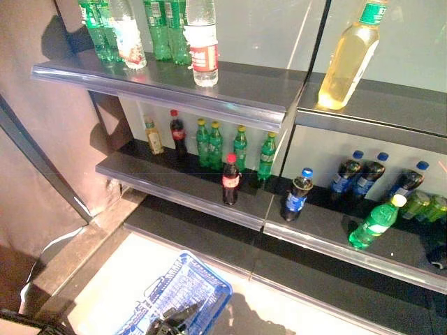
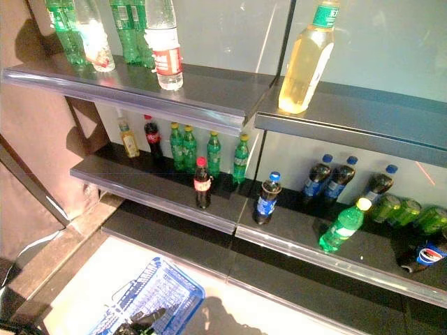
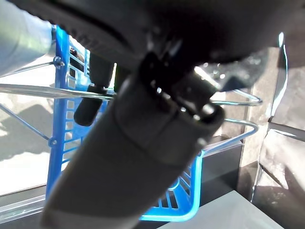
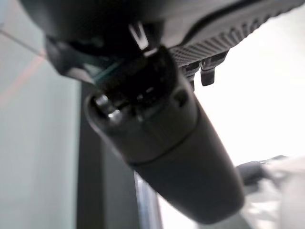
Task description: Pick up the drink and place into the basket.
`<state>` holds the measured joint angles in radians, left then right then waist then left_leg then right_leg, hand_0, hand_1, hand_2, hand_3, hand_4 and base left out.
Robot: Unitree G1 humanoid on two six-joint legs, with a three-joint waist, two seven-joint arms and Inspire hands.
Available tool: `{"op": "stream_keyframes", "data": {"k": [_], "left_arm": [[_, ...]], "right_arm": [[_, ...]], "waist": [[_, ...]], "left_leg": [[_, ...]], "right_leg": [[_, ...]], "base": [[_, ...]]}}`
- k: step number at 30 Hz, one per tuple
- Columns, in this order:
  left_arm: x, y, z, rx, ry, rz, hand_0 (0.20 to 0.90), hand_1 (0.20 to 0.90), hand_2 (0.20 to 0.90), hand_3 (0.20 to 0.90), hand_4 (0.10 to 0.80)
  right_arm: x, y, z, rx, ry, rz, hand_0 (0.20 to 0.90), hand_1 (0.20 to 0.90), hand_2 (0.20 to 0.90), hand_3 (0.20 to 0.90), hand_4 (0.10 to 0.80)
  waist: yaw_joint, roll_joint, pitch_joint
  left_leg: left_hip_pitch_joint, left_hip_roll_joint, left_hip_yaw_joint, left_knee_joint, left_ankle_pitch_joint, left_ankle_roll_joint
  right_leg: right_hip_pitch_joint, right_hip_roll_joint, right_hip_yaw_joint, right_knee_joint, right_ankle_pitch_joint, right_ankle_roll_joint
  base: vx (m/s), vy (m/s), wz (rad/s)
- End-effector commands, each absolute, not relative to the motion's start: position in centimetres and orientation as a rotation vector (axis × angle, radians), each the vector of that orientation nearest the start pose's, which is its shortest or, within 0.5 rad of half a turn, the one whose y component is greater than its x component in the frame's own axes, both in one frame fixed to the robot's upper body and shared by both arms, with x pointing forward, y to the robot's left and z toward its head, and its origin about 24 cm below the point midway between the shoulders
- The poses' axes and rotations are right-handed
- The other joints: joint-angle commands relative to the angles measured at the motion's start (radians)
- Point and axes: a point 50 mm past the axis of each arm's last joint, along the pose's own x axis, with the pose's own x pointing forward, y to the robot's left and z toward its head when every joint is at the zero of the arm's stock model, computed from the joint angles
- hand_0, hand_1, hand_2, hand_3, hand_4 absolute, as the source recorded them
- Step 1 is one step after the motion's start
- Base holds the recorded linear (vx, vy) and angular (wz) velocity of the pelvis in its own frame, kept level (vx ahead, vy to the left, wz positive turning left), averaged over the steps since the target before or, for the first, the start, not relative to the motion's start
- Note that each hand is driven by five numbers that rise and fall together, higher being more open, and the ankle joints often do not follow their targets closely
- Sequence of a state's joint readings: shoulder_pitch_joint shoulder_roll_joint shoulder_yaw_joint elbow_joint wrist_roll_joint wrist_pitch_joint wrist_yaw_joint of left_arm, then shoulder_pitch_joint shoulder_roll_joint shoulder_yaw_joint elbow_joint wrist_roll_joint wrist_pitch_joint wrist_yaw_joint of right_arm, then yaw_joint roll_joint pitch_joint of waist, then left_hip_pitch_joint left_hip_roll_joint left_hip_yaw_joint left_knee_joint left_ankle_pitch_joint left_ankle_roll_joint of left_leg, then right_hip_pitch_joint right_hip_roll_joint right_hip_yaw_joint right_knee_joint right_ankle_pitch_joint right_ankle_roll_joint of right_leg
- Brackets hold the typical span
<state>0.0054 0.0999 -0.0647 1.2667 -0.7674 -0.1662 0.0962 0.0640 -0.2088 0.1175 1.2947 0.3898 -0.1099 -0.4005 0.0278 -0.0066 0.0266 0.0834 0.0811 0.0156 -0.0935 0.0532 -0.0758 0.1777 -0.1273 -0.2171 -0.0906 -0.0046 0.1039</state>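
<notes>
From the head views, the left hand (image 1: 170, 319) grips the wire handles of the blue basket (image 1: 202, 283) above the floor; the drinks stand on the shelves, a cola bottle (image 1: 230, 179) foremost. The left wrist view shows fingers (image 3: 88, 105) curled round the handles. The right hand (image 4: 162, 143) fills its own view, its fingers unreadable.

Blue basket (image 1: 183, 293) held up by left hand; drink bottles (image 1: 230, 179) upright on shelves, apparently untouched

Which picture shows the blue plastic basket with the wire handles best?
The left wrist view: the blue plastic basket is close, with its slatted walls and wire handles clear, held by the left hand. Both eye views show only part of it at the bottom edge. The right wrist view shows none.
</notes>
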Motion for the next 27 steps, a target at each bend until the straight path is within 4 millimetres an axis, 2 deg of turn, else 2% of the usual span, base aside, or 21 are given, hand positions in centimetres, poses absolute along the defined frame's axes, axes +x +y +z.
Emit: {"op": "stream_keyframes", "data": {"k": [1, 2, 3, 4, 6, 8, 9, 10, 11, 12, 14, 18, 19, 20, 24, 27], "left_arm": [[9.8, 22.3, -16.0, -0.253, 1.016, 0.543, 0.3, 0.3, 0.3, 0.2, 0.1], [9.8, 22.4, -15.9, -0.248, 1.012, 0.54, 0.3, 0.3, 0.3, 0.2, 0.1], [9.8, 22.4, -15.9, -0.248, 1.012, 0.54, 0.3, 0.3, 0.3, 0.2, 0.1], [9.8, 22.5, -15.8, -0.241, 1.005, 0.538, 0.3, 0.3, 0.3, 0.2, 0.1], [10.1, 22.5, -15.7, -0.236, 0.997, 0.537, 0.3, 0.3, 0.3, 0.2, 0.1], [10.4, 22.4, -15.5, -0.232, 0.989, 0.541, 0.3, 0.3, 0.3, 0.2, 0.1], [10.4, 22.4, -15.4, -0.232, 0.988, 0.542, 0.3, 0.3, 0.3, 0.2, 0.1], [10.3, 22.4, -15.3, -0.234, 0.985, 0.548, 0.3, 0.3, 0.3, 0.2, 0.1], [10.3, 22.4, -15.3, -0.235, 0.985, 0.549, 0.3, 0.3, 0.3, 0.2, 0.1], [9.9, 22.4, -15.3, -0.237, 0.987, 0.552, 0.3, 0.3, 0.3, 0.2, 0.1], [9.3, 22.4, -15.4, -0.246, 0.993, 0.562, 0.3, 0.3, 0.3, 0.2, 0.1], [8.6, 22.3, -15.7, -0.262, 1.003, 0.576, 0.3, 0.3, 0.3, 0.2, 0.1], [8.6, 22.3, -15.7, -0.262, 1.003, 0.576, 0.3, 0.3, 0.3, 0.2, 0.1], [8.2, 22.4, -15.8, -0.271, 1.006, 0.587, 0.3, 0.3, 0.3, 0.2, 0.1], [7.3, 22.5, -16.0, -0.291, 1.009, 0.605, 0.3, 0.3, 0.3, 0.2, 0.1], [6.9, 22.6, -16.1, -0.298, 1.012, 0.612, 0.3, 0.3, 0.3, 0.2, 0.1]], "right_arm": [[10.6, -26.2, -14.2, -0.256, 0.943, -0.626, 0.9, 0.9, 0.9, 0.9, 0.8], [11.7, -25.8, -13.9, -0.251, 0.892, -0.589, 0.9, 0.9, 0.9, 0.9, 0.8], [11.7, -25.8, -13.9, -0.251, 0.892, -0.589, 0.9, 0.9, 0.9, 0.9, 0.8], [13.9, -24.6, -12.8, -0.244, 0.779, -0.507, 0.9, 0.9, 0.9, 0.9, 0.8], [15.8, -23.4, -11.6, -0.223, 0.694, -0.443, 0.9, 0.9, 0.9, 0.9, 0.8], [18.1, -21.3, -9.0, -0.198, 0.552, -0.362, 0.9, 0.9, 0.9, 0.9, 0.8], [18.4, -21.0, -8.5, -0.201, 0.532, -0.351, 0.9, 0.9, 0.9, 0.9, 0.8], [19.1, -20.3, -6.4, -0.191, 0.43, -0.307, 0.9, 0.9, 0.9, 0.9, 0.8], [19.1, -20.3, -6.2, -0.19, 0.412, -0.3, 0.9, 0.9, 0.9, 0.9, 0.8], [19.7, -20.0, -4.2, -0.187, 0.321, -0.264, 0.9, 0.9, 0.9, 0.9, 0.8], [20.4, -20.0, -1.5, -0.195, 0.204, -0.222, 0.9, 0.9, 0.9, 0.9, 0.8], [21.6, -20.0, 3.2, -0.199, -0.037, -0.191, 0.9, 0.9, 0.9, 0.9, 0.8], [21.6, -20.0, 3.2, -0.199, -0.037, -0.191, 0.9, 0.9, 0.9, 0.9, 0.8], [22.0, -19.9, 5.4, -0.203, -0.147, -0.188, 0.9, 0.9, 0.9, 0.9, 0.8], [22.2, -20.1, 9.0, -0.192, -0.333, -0.223, 0.9, 0.9, 0.9, 0.9, 0.8], [22.3, -20.2, 10.8, -0.18, -0.423, -0.261, 0.9, 0.9, 0.9, 0.9, 0.8]], "waist": [[0.068, -0.001, 0.06], [0.071, -0.004, 0.062], [0.071, -0.004, 0.062], [0.073, -0.011, 0.064], [0.071, -0.016, 0.068], [0.063, -0.023, 0.073], [0.061, -0.024, 0.073], [0.051, -0.027, 0.072], [0.05, -0.027, 0.071], [0.044, -0.027, 0.069], [0.034, -0.026, 0.063], [0.023, -0.022, 0.055], [0.023, -0.022, 0.055], [0.019, -0.02, 0.052], [0.013, -0.016, 0.047], [0.011, -0.014, 0.044]], "left_leg": [[0.027, 0.048, 0.021, 0.006, -0.06, -0.013], [0.025, 0.048, 0.019, 0.006, -0.058, -0.012], [0.025, 0.048, 0.019, 0.006, -0.058, -0.012], [0.02, 0.048, 0.013, 0.006, -0.055, -0.011], [0.016, 0.047, 0.008, 0.006, -0.052, -0.011], [0.012, 0.047, 0.004, 0.006, -0.05, -0.012], [0.011, 0.047, 0.004, 0.006, -0.05, -0.012], [0.009, 0.045, 0.003, 0.006, -0.049, -0.011], [0.008, 0.045, 0.003, 0.006, -0.049, -0.011], [0.007, 0.044, 0.004, 0.006, -0.049, -0.01], [0.006, 0.044, 0.011, 0.006, -0.051, -0.009], [0.005, 0.047, 0.024, 0.006, -0.054, -0.011], [0.005, 0.047, 0.025, 0.006, -0.054, -0.011], [0.003, 0.049, 0.031, 0.006, -0.055, -0.013], [0.003, 0.055, 0.042, 0.006, -0.059, -0.016], [0.003, 0.058, 0.047, 0.006, -0.06, -0.018]], "right_leg": [[-0.053, -0.092, -0.013, 0.011, 0.064, 0.046], [-0.055, -0.093, -0.012, 0.011, 0.066, 0.047], [-0.055, -0.093, -0.012, 0.011, 0.066, 0.047], [-0.058, -0.093, -0.013, 0.01, 0.07, 0.049], [-0.06, -0.094, -0.013, 0.01, 0.073, 0.05], [-0.063, -0.095, -0.013, 0.009, 0.077, 0.053], [-0.064, -0.095, -0.013, 0.009, 0.078, 0.053], [-0.067, -0.095, -0.01, 0.007, 0.08, 0.055], [-0.067, -0.095, -0.01, 0.007, 0.081, 0.055], [-0.07, -0.095, -0.007, 0.007, 0.081, 0.057], [-0.073, -0.095, -0.001, 0.007, 0.08, 0.058], [-0.08, -0.097, 0.006, 0.008, 0.077, 0.061], [-0.08, -0.097, 0.006, 0.008, 0.077, 0.061], [-0.085, -0.098, 0.008, 0.009, 0.075, 0.062], [-0.093, -0.102, 0.009, 0.011, 0.073, 0.064], [-0.096, -0.103, 0.011, 0.012, 0.07, 0.064]], "base": [[-0.023, -0.034, 0.0], [0.0, 0.0, 0.0], [-0.033, -0.052, 0.0], [-0.034, -0.051, 0.01], [-0.039, -0.056, 0.04], [-0.03, -0.037, 0.06], [-0.021, -0.025, 0.1], [-0.011, -0.015, 0.15], [-0.008, -0.013, 0.2], [0.003, 0.003, 0.14], [0.013, 0.018, 0.12], [0.014, 0.02, 0.09], [0.016, 0.032, 0.0], [0.0, 0.0, 0.0], [0.008, 0.014, -0.02], [0.011, 0.005, -0.01]]}}
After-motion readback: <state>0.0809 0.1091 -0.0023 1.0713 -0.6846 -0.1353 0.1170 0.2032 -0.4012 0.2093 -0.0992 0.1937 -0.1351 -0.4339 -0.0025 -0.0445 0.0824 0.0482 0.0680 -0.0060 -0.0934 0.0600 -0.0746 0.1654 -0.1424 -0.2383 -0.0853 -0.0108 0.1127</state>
